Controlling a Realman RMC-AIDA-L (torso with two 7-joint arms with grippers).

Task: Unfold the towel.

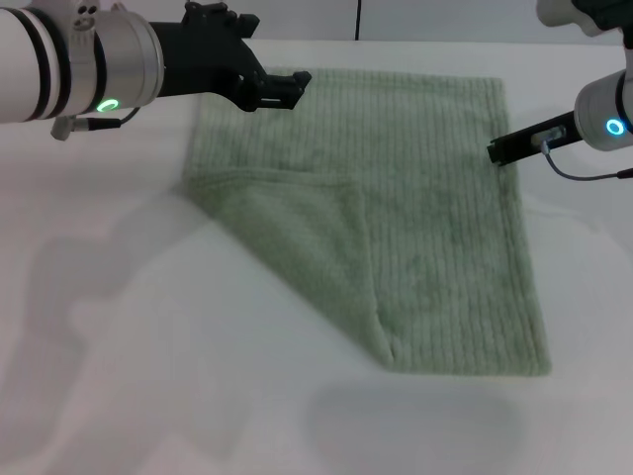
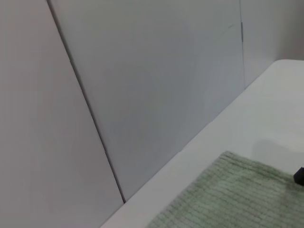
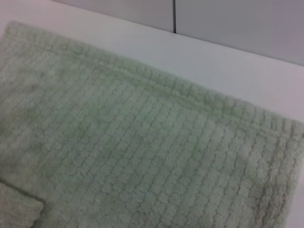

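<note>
The pale green ribbed towel lies flat on the white table. Its near-left corner is folded over diagonally into a triangular flap. My left gripper hovers over the towel's far-left part, and the towel's far-right corner shows in the left wrist view. At the towel's right hem, about midway along the far half, sits my right gripper. The right wrist view is filled by the towel, with its hemmed border and a bit of the flap.
Bare white tabletop surrounds the towel on the left and near side. Grey wall panels rise behind the table's far edge. A small black part shows at the edge of the left wrist view.
</note>
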